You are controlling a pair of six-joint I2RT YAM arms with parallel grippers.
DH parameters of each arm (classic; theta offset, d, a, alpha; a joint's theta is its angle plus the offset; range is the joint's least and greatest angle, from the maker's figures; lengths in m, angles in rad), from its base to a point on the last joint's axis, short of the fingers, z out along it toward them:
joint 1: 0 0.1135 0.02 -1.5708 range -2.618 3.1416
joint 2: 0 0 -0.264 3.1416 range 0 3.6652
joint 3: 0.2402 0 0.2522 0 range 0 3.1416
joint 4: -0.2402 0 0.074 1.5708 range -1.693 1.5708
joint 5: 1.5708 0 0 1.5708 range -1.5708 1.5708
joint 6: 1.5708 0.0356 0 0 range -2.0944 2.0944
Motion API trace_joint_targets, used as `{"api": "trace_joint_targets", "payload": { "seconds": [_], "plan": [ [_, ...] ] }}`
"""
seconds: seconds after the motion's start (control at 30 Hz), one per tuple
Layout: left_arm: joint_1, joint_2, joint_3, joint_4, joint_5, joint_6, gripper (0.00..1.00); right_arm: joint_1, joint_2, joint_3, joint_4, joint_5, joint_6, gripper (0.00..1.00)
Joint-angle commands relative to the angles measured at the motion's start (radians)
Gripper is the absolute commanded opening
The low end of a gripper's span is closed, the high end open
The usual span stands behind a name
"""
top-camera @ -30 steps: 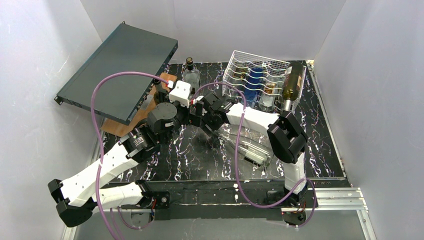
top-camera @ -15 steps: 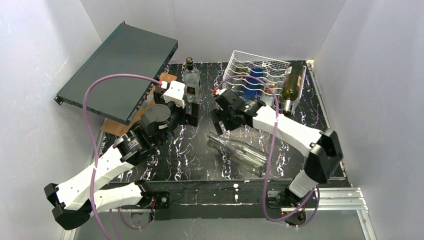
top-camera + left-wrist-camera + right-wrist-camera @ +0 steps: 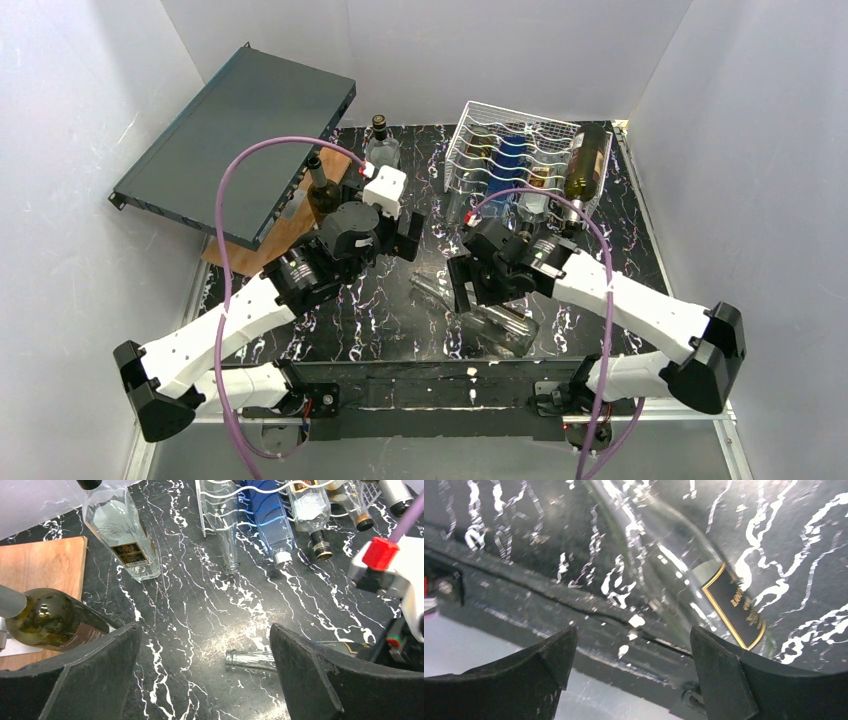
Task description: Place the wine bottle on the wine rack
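Observation:
A clear glass wine bottle (image 3: 495, 318) with a black and gold label lies on its side on the black marble table, neck pointing left. The white wire wine rack (image 3: 470, 128) stands at the back right and holds several bottles; a dark green bottle (image 3: 587, 160) rests on its right edge. My right gripper (image 3: 463, 290) is open and hovers over the lying bottle's shoulder; the bottle (image 3: 674, 565) lies just beyond its fingers. My left gripper (image 3: 410, 236) is open and empty above the table. The bottle's mouth (image 3: 245, 659) shows beside its right finger (image 3: 305, 675).
A dark-teal flat case (image 3: 240, 140) leans at the back left over a wooden board (image 3: 255, 250). A dark bottle (image 3: 320, 190) stands on the board, and a clear square bottle (image 3: 381, 152) stands behind. The rack's bottle necks (image 3: 282, 557) jut toward me.
My right arm has swung from the rack's front toward the near edge and now sits over the lying clear bottle. My left gripper has shifted right, uncovering the dark bottle on the board.

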Motion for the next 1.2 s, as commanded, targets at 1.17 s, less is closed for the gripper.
{"api": "trace_joint_targets", "payload": {
  "seconds": [1.17],
  "plan": [
    [0.044,0.745,0.144,-0.091,0.468,-0.306,0.95,0.039,-0.281,-0.365,0.166,0.164,0.198,0.68]
  ]
}}
